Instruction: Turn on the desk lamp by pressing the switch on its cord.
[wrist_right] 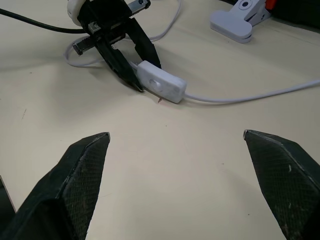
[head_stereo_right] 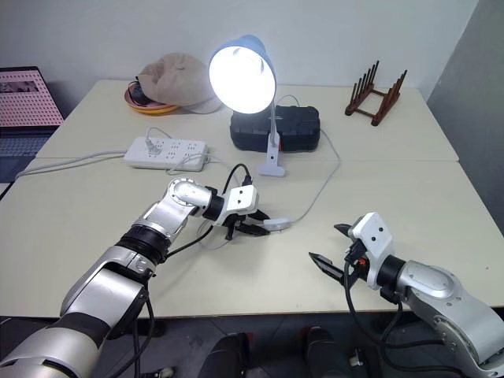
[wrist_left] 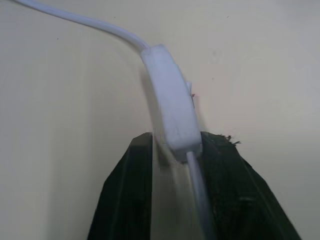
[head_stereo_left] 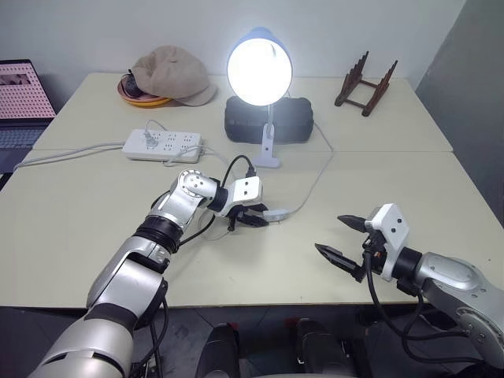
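Jaws, left gripper [wrist_right: 135,70]: part open, the two black fingers straddling one end of the small white oblong inline switch [wrist_right: 161,87], which lies flat on the cream tabletop [head_stereo_left: 260,260]. From the left wrist view the fingertips [wrist_left: 132,165] flank the switch end with a sliver of gap on the left side only; you cannot call it a firm clamp. Right gripper [head_stereo_left: 342,239]: jaws spread wide, holding nothing, hovering near the table's front edge, apart from the switch.

Lamp status: the small desk lamp with round light-blue shade and large white globe bulb [head_stereo_left: 260,69] is glowing brightly, standing on its white clip base [head_stereo_left: 268,153] in front of a black case [head_stereo_left: 295,118]. The thin white cord [head_stereo_left: 311,185] runs from the lamp in a loop down to the switch. Judged from the lit bulb, the press is already done.

Advice for the step in hand:
- Treat this as the release. Open the left jaws a little more before you lift, so the switch does not drag or flip back.
- Withdraw straight along the fingers; avoid sweeping across the cord.
- Keep the right gripper off the cord's loop as you retreat.
- Leave the white multi-socket power strip [head_stereo_left: 161,146] untouched.
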Controlling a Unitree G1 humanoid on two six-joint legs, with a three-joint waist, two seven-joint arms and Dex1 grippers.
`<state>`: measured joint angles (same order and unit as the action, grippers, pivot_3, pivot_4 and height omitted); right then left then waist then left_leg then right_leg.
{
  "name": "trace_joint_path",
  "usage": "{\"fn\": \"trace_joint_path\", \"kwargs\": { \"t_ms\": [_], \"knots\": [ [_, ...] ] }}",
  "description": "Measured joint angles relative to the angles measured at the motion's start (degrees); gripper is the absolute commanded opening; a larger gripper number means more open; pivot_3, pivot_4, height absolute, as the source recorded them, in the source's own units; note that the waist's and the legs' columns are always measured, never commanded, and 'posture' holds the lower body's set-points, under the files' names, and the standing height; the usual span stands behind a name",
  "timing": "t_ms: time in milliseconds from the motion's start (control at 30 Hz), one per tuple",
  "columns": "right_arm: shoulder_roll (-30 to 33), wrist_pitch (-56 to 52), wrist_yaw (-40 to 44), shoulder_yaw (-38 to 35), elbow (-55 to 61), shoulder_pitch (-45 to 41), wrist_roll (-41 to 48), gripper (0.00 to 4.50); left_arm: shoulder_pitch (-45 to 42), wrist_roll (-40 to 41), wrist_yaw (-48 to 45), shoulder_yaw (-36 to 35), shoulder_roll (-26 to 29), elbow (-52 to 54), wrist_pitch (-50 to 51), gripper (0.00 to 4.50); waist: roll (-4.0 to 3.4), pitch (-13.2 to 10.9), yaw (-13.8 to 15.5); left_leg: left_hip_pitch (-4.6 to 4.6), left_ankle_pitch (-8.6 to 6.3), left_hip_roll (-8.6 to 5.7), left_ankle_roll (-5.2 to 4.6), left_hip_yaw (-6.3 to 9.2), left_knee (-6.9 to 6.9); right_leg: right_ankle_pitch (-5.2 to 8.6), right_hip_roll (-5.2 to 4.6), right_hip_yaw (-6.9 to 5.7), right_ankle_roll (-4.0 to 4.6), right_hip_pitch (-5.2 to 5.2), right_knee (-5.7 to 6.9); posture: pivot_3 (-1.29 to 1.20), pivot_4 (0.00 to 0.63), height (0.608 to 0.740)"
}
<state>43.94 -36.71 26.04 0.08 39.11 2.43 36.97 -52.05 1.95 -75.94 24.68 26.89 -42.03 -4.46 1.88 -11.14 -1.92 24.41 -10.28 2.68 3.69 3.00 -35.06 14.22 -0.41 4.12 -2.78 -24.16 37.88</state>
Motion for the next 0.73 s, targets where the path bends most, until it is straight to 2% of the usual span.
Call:
{"fn": "trace_joint_path", "kwargs": {
  "t_ms": [133, 333, 600, 733],
  "knots": [
    [0.12, 0.0, 2.67, -1.12, -1.19, 0.11, 0.05, 4.5, 1.23, 1.92, -4.48, -2.84, 4.9, 6.76, 3.54, 3.12, 0.0, 0.0, -0.26, -0.02, 0.0, 0.03, 0.0, 0.02, 0.02, -0.12, 0.02, -0.01, -0.21, 0.0, 0.04, 0.0, 0.15, 0.74],
    [3.08, 0.57, 9.9, -2.92, -7.01, -2.89, 0.02, 4.5, 7.06, 5.35, -6.07, -9.17, 14.24, 19.66, 13.65, 4.39, 0.0, 0.0, -0.61, -0.07, 0.0, 0.03, 0.0, 0.03, -0.01, -0.05, 0.02, 0.0, -0.07, 0.02, 0.1, 0.0, 0.15, 0.74],
    [7.07, 2.81, 21.2, -5.52, -17.61, -8.09, -1.03, 4.5, 16.14, 9.88, -2.35, -21.16, 25.61, 30.38, 26.02, 4.48, -0.01, 0.0, -0.79, -0.16, 0.0, 0.04, 0.0, 0.02, -0.01, -0.01, 0.01, -0.02, -0.01, 0.07, 0.12, 0.0, 0.15, 0.74],
    [6.62, 3.85, 23.3, -5.18, -20.95, -10.96, -2.53, 4.5, 19.1, 11.15, 0.6, -23.64, 25.95, 33.64, 28.14, 4.48, -0.01, 0.0, -0.53, -0.18, 0.01, 0.04, 0.0, 0.02, -0.02, -0.01, 0.01, -0.04, 0.0, 0.08, 0.14, 0.0, 0.15, 0.74]
  ]
}}
